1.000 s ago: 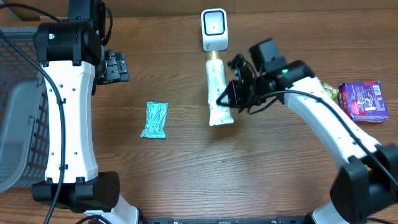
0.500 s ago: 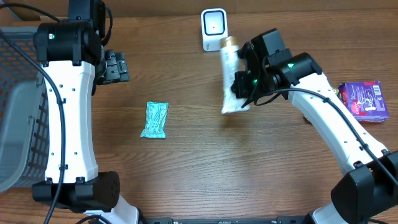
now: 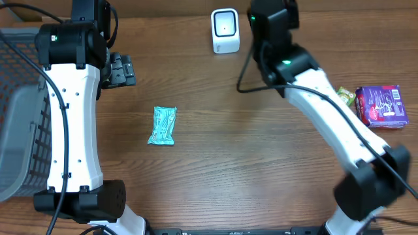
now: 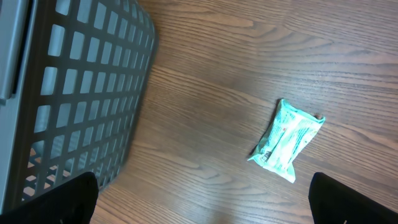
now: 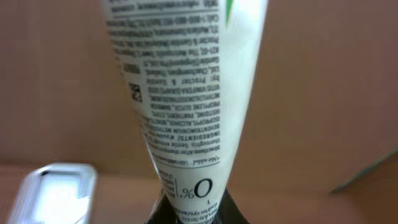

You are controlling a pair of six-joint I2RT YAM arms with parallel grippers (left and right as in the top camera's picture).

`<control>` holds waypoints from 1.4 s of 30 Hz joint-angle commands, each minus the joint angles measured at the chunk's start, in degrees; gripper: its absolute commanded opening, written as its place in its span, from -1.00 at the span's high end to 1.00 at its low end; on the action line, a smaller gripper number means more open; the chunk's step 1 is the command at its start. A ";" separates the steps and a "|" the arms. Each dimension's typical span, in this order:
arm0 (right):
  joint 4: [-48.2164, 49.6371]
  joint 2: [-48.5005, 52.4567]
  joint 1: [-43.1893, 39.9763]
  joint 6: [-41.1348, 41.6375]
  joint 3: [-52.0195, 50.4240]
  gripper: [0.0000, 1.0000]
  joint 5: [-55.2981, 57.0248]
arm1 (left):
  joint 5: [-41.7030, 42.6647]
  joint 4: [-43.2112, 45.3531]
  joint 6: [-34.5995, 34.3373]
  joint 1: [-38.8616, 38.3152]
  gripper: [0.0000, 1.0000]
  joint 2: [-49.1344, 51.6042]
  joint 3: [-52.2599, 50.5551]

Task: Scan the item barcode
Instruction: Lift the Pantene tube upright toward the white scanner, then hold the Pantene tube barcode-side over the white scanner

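Well left of the scanner [image 3: 225, 31]: grey lattice basket [image 3: 18, 111] at the tabletop [image 3: 215, 170] edge. Nearer the scanner, left fingers [image 4: 65, 198] spread wide, gripping nothing. Below and left of the scanner, crinkled teal packet [image 3: 162, 125] lying flat, apart from everything else. Just right of the scanner, right fingers [image 5: 231, 213] pinching the flat crimped end of a white tube [image 5: 180, 93], held off the tabletop and hidden under the arm from above. From the wrist: tube widening away from the crimp, rows of tiny black print, a small square code on the left side, a "0%" mark near the crimp, a green patch at the far end, scanner blurred at its lower left. Far right of the scanner, purple box [image 3: 382, 106], small green-yellow pack [image 3: 345, 96] just beside it.
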 commanded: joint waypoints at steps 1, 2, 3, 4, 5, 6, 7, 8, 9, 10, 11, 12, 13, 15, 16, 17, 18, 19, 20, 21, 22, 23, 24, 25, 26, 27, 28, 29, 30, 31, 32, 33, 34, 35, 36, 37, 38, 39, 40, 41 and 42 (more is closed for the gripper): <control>5.33 6.12 0.28 -26.67 0.92 0.93 7.32 | -0.31 0.11 0.63 0.00 -0.99 -0.85 0.85; 9.25 8.44 0.44 -32.00 0.92 0.93 8.66 | -0.31 0.11 0.63 0.00 -0.99 -0.85 0.85; 11.93 10.08 0.50 -34.71 0.92 0.92 9.53 | -0.31 0.11 0.63 0.00 -0.99 -0.85 0.85; 15.15 11.80 0.57 -37.64 0.92 0.93 10.60 | -0.31 0.11 0.63 0.00 -0.99 -0.85 0.85; 17.86 13.62 0.68 -40.33 0.92 0.93 11.37 | -0.31 0.11 0.63 0.00 -0.99 -0.85 0.85; 20.26 15.30 0.72 -42.66 0.92 0.93 11.69 | -0.31 0.11 0.63 0.00 -0.99 -0.85 0.85; 22.08 16.79 0.72 -44.65 0.92 0.93 11.65 | -0.31 0.11 0.63 0.00 -0.99 -0.85 0.85; 23.74 18.27 0.72 -46.10 0.92 0.93 11.50 | -0.31 0.11 0.63 0.00 -1.00 -0.85 0.85; 26.12 19.67 0.72 -47.21 0.92 0.93 11.45 | -0.31 0.11 0.63 0.00 -0.99 -0.85 0.85; 28.17 20.98 0.72 -48.28 0.92 0.93 11.34 | -0.31 0.11 0.63 0.00 -0.99 -0.85 0.85; 29.68 22.34 0.72 -49.22 0.92 0.93 11.10 | -0.31 0.11 0.63 0.00 -0.99 -0.85 0.85; 31.21 23.47 0.72 -50.21 0.92 0.92 10.93 | -0.31 0.11 0.63 0.00 -0.99 -0.85 0.85; 32.50 24.72 0.72 -51.12 0.92 0.93 10.47 | -0.31 0.11 0.63 0.00 -1.00 -0.85 0.85; 32.87 26.45 0.70 -51.82 0.92 0.93 8.85 | -0.31 0.11 0.63 0.00 -0.99 -0.85 0.85; 33.05 27.17 0.70 -51.82 0.92 0.92 8.09 | -0.31 0.11 0.63 0.00 -1.00 -0.85 0.85; 33.70 27.98 0.70 -51.82 0.94 0.93 7.43 | -0.31 0.11 0.63 0.00 -0.99 -0.85 0.85; 34.29 28.46 0.70 -51.82 0.94 0.93 7.04 | -0.31 0.11 0.63 0.00 -0.99 -0.85 0.85; 34.95 28.89 0.70 -51.80 0.92 0.93 6.64 | -0.31 0.11 0.63 0.00 -1.00 -0.85 0.85; 35.17 29.18 0.70 -51.78 0.92 0.93 6.19 | -0.31 0.11 0.63 0.00 -0.99 -0.85 0.85; 35.19 29.49 0.70 -51.78 0.92 0.93 5.49 | -0.31 0.11 0.63 0.00 -0.99 -0.85 0.85; 35.19 29.62 0.70 -51.78 0.92 0.93 4.85 | -0.31 0.11 0.63 0.00 -0.99 -0.85 0.85; 35.17 29.73 0.61 -51.76 0.92 0.93 4.17 | -0.31 0.11 0.63 0.00 -0.99 -0.85 0.85; 35.10 29.79 0.48 -51.58 0.92 0.93 3.67 | -0.31 0.11 0.63 0.00 -0.99 -0.85 0.85; 35.10 29.81 0.22 -51.54 0.92 0.93 2.93 | -0.31 0.11 0.63 0.00 -1.00 -0.85 0.85; 35.12 29.81 -0.07 -51.49 0.92 0.93 2.14 | -0.31 0.11 0.63 0.00 -1.00 -0.85 0.85; 35.19 29.81 -0.39 -51.34 0.92 0.93 1.38 | -0.31 0.11 0.63 0.00 -0.99 -0.85 0.85; 35.19 29.81 -0.72 -51.34 0.92 0.93 0.57 | -0.31 0.11 0.63 0.00 -0.99 -0.85 0.85; 35.19 29.81 -1.07 -51.34 0.92 0.93 -0.13 | -0.31 0.11 0.63 0.00 -1.00 -0.85 0.85; 35.17 29.81 -1.44 -51.34 0.92 0.93 -0.85 | -0.31 0.11 0.63 0.00 -0.99 -0.85 0.85; 35.17 29.83 -1.68 -51.32 0.92 0.93 -1.42 | -0.31 0.11 0.63 0.00 -1.00 -0.85 0.85; 35.19 29.92 -2.01 -51.10 0.92 0.93 -2.16 | -0.31 0.11 0.63 0.00 -1.00 -0.85 0.85; 35.19 29.92 -2.27 -50.84 0.92 0.93 -2.80 | -0.31 0.11 0.63 0.00 -0.99 -0.85 0.85; 35.17 29.94 -2.45 -50.21 0.92 0.93 -3.39 | -0.31 0.11 0.63 0.00 -1.00 -0.85 0.85; 35.19 29.97 -2.69 -49.33 0.92 0.93 -3.98 | -0.31 0.11 0.63 0.00 -0.99 -0.85 0.85; 35.21 29.99 -2.75 -48.85 0.92 0.92 -4.15 | -0.31 0.11 0.63 0.00 -1.00 -0.85 0.85; 35.19 30.03 -2.82 -48.43 0.92 0.93 -4.48 | -0.31 0.11 0.63 0.00 -0.99 -0.85 0.85; 35.19 30.03 -2.97 -48.28 0.92 0.93 -4.98 | -0.31 0.11 0.63 0.00 -1.00 -0.85 0.85; 35.19 30.08 -3.06 -48.30 0.92 0.93 -5.35 | -0.31 0.11 0.63 0.00 -1.00 -0.85 0.85; 35.19 30.14 -3.10 -48.30 0.92 0.93 -5.62 | -0.31 0.11 0.63 0.00 -0.99 -0.85 0.85; 35.21 30.25 -3.15 -48.30 0.92 0.93 -5.73 | -0.31 0.11 0.63 0.00 -0.99 -0.85 0.85; 35.21 30.36 -3.19 -48.33 0.94 0.93 -5.70 | -0.31 0.11 0.63 0.00 -0.99 -0.85 0.85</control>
